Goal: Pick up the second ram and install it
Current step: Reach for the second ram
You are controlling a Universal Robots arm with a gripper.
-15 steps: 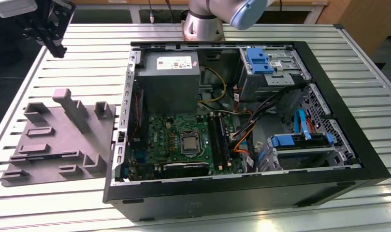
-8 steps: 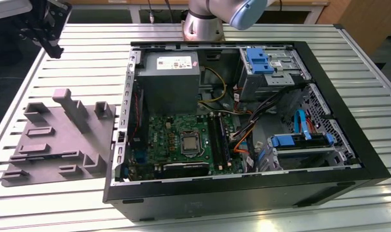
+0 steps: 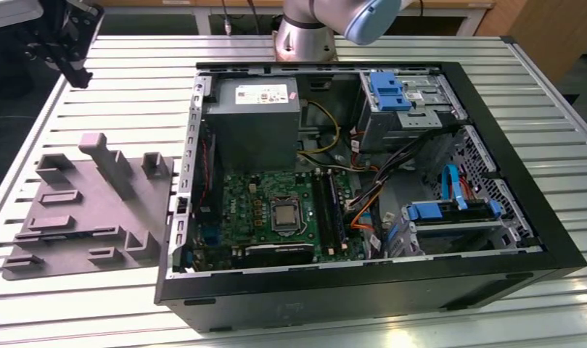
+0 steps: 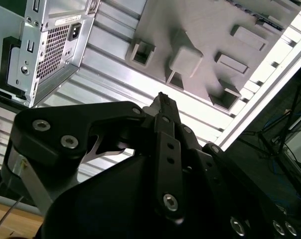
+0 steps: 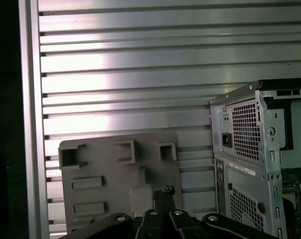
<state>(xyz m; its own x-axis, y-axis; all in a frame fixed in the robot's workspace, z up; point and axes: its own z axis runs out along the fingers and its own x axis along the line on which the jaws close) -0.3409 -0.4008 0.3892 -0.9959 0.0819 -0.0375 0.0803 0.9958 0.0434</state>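
Fingers are pressed together with nothing between them. The gripper hangs over the table near the grey holder. The second ram still lies in the holder. I judge the install not yet done.

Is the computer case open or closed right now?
Open: in the exterior view the computer case lies with its top side uncovered, motherboard exposed.
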